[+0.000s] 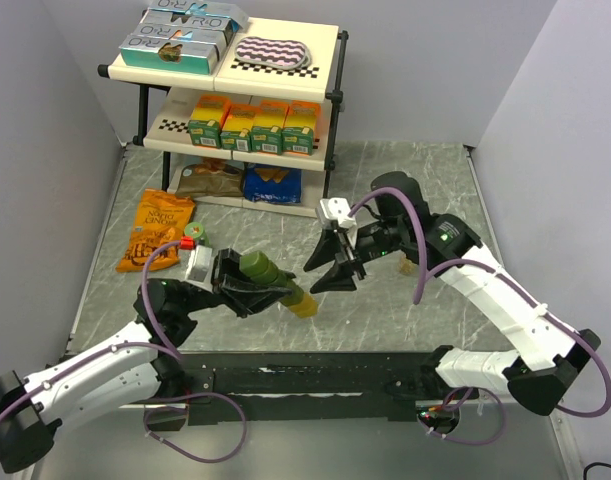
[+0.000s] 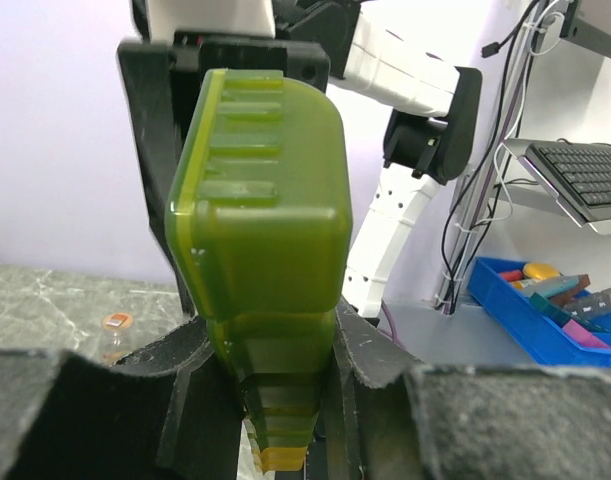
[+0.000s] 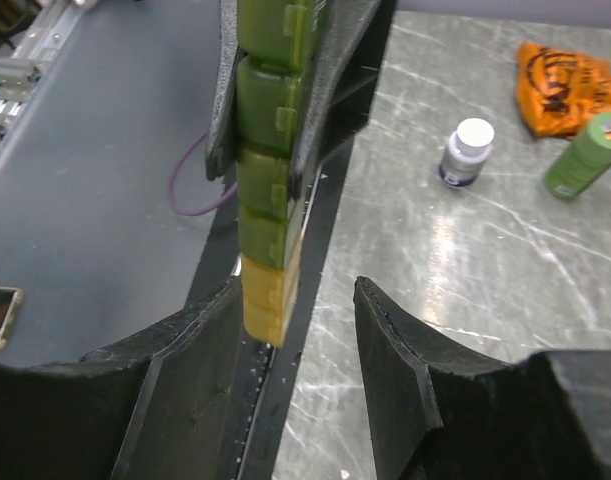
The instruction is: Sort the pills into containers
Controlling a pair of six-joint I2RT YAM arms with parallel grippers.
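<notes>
The containers are one narrow translucent strip shading dark green to yellow, held up off the table. My left gripper is shut on its green part, and the yellow end points right. In the left wrist view the strip fills the gap between the pads of my left gripper. My right gripper is open just right of the yellow end. In the right wrist view the strip hangs with its yellow tip beside one finger of my right gripper. No pills are visible.
A round white-capped bottle, a green cylindrical bottle and an orange snack bag lie on the table to the left. The bag sits near a three-tier shelf of boxes and bags at the back. A small orange-topped item lies on the table.
</notes>
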